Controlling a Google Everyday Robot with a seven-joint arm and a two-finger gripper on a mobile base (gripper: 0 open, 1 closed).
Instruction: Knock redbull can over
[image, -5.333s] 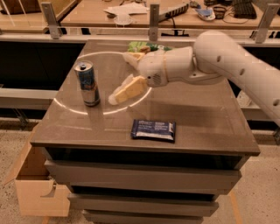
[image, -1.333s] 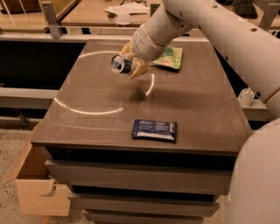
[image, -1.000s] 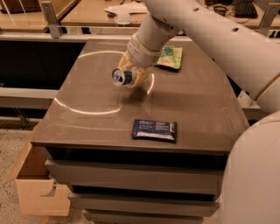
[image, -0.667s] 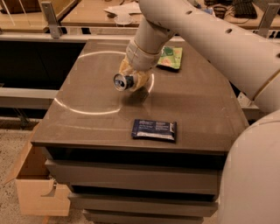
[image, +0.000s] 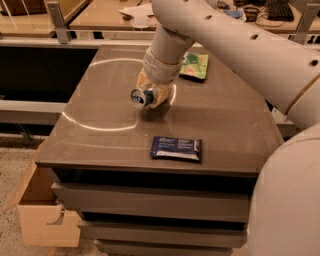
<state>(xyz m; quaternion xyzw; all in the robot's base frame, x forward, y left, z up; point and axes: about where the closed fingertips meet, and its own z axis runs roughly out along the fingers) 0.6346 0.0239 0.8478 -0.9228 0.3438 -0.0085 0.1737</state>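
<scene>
The redbull can (image: 140, 97) lies tipped on its side in my gripper (image: 151, 92), its silver top facing the camera. The gripper is shut on the can and holds it low, at or just above the brown table top (image: 100, 140) near the middle. My white arm (image: 225, 35) reaches down from the upper right.
A flat dark-blue snack packet (image: 176, 148) lies near the table's front edge. A green chip bag (image: 195, 65) lies at the back behind the arm. A cardboard box (image: 42, 210) stands on the floor at the left. Desks with clutter stand behind.
The can stood upright at the left with the gripper beside it. Since then it has been gripped and tipped sideways, and it has moved down and toward the front.
</scene>
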